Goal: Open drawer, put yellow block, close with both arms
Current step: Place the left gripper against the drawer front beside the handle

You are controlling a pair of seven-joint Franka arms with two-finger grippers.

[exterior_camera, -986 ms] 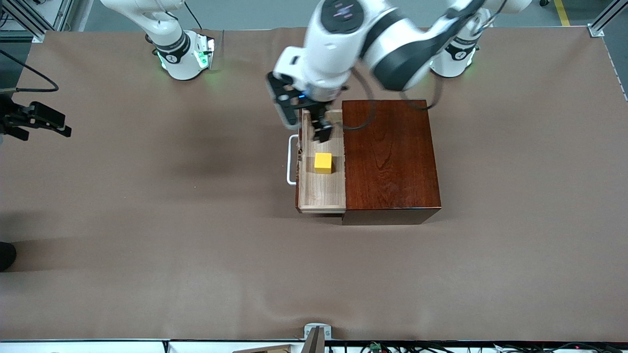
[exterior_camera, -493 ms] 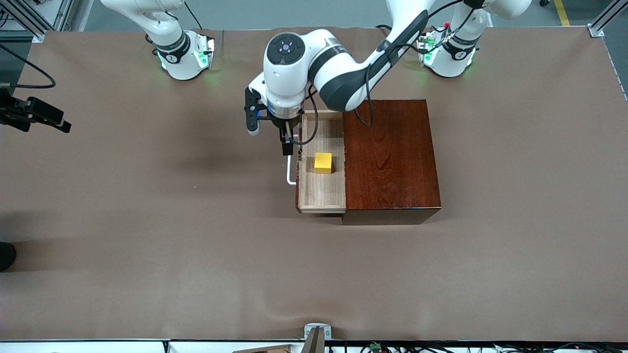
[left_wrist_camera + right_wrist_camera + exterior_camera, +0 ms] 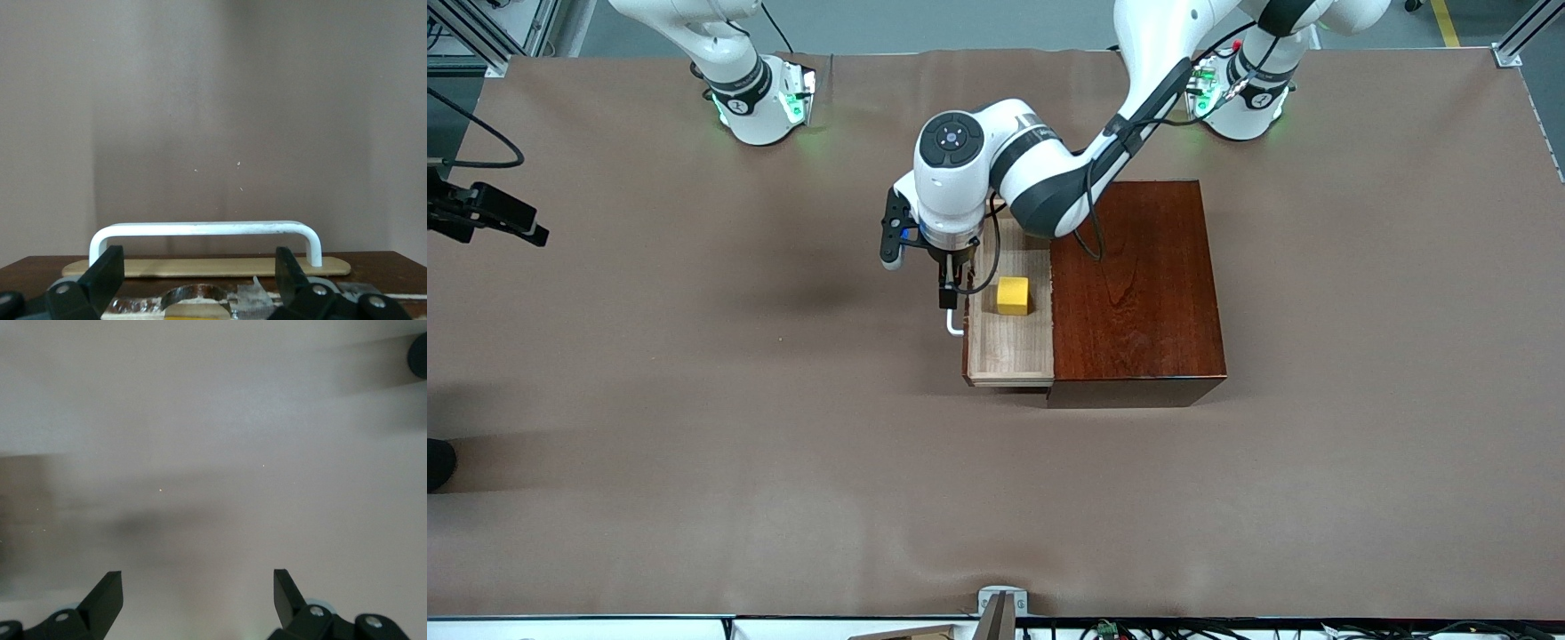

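Observation:
The drawer of pale wood stands pulled out of the reddish-brown box toward the right arm's end of the table. The yellow block lies inside it. My left gripper is low at the drawer's front, over the white loop handle. In the left wrist view the handle runs just ahead of my open left gripper, with the dark drawer front below it; the fingers hold nothing. My right gripper waits at the right arm's end of the table, open and empty.
Brown cloth covers the table. The two green-lit arm bases stand along the edge farthest from the front camera. A small metal bracket sits at the nearest edge.
My left arm has swung from over the open drawer to the drawer's front and come down to the handle. The yellow block and drawer have not moved. The right gripper has barely shifted.

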